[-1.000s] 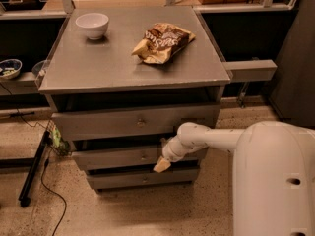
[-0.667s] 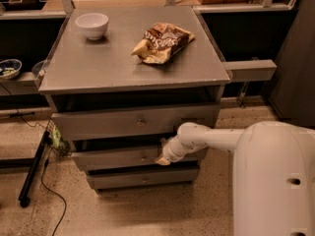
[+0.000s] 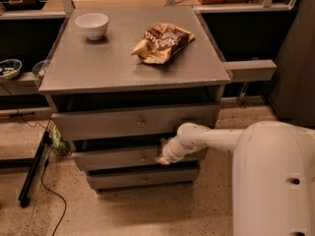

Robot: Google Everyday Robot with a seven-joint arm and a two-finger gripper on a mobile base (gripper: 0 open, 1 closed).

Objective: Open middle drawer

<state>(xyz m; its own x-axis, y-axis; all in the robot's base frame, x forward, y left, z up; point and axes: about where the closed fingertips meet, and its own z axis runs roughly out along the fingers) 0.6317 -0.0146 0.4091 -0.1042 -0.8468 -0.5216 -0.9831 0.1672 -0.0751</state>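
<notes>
Gripper [image 3: 161, 160] is resting against the front of the middle drawer [image 3: 108, 159], just right of its small knob [image 3: 143, 157], at the end of the white arm [image 3: 211, 137] reaching in from the right. It is shut, but we are not able to tell whether it is gripping anything.

Change: compared with a second ago, we are seeing the gripper go from about half open to shut, staying in place near the knob. It is a small change, and the arm is otherwise keeping the same pose.

The drawer front is not showing any shift. We are seeing the same dark gap above it and the same line-up with the top drawer [image 3: 98, 125] and the bottom drawer [image 3: 118, 181]. The middle drawer is sitting second of three in the grey cabinet [image 3: 113, 68]. The white bowl [image 3: 92, 24] and the chip bag [image 3: 162, 42] on top are staying put too.

Meaning for the task: we are judging that the pull is not happening yet. The gripper has closed at the top edge of the drawer front, right of the knob, and contact with the knob itself is not something we are able to confirm. The opening is still all to do. The next step probably calls for a straight pull outward by the drawer's front edge.
</notes>
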